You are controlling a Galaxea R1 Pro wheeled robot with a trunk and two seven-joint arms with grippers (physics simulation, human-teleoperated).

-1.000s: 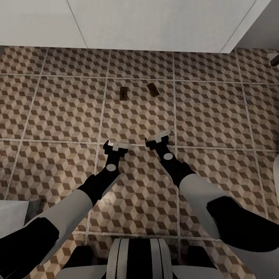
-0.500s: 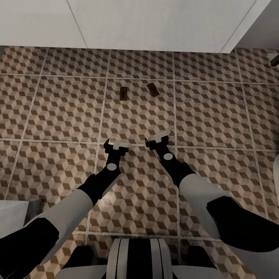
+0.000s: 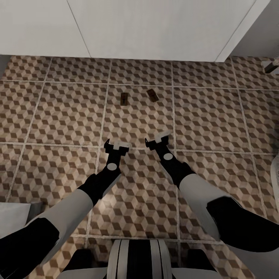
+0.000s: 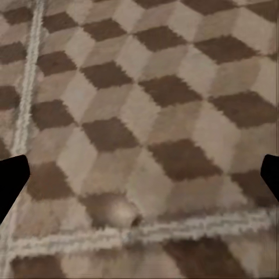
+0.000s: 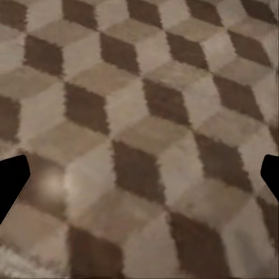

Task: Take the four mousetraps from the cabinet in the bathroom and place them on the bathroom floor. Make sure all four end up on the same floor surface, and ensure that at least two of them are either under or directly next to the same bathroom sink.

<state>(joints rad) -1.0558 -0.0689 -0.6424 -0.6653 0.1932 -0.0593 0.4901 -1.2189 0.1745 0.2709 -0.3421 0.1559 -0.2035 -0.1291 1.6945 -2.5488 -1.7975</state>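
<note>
left jaws: the left gripper (image 3: 116, 145) hangs low over the bathroom floor (image 3: 209, 116), spread apart, holding nothing.
right jaws: the right gripper (image 3: 157, 140) likewise spread and empty, just beside the left.
mousetraps: two on the floor ahead, one mousetrap (image 3: 124, 99) lying straight, another mousetrap (image 3: 152, 95) skewed, near each other, close to a white wall or unit (image 3: 155, 27).
handling: likely light, stiff, thin; probably best pinched across the wooden edges, away from the wire.
floor: cube-patterned tiles, pale grout.

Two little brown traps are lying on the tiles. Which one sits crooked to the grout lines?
The right-hand mousetrap, the one ahead of the right tool, lies skewed. The left-hand mousetrap lies nearly square with the tile lines.
</note>
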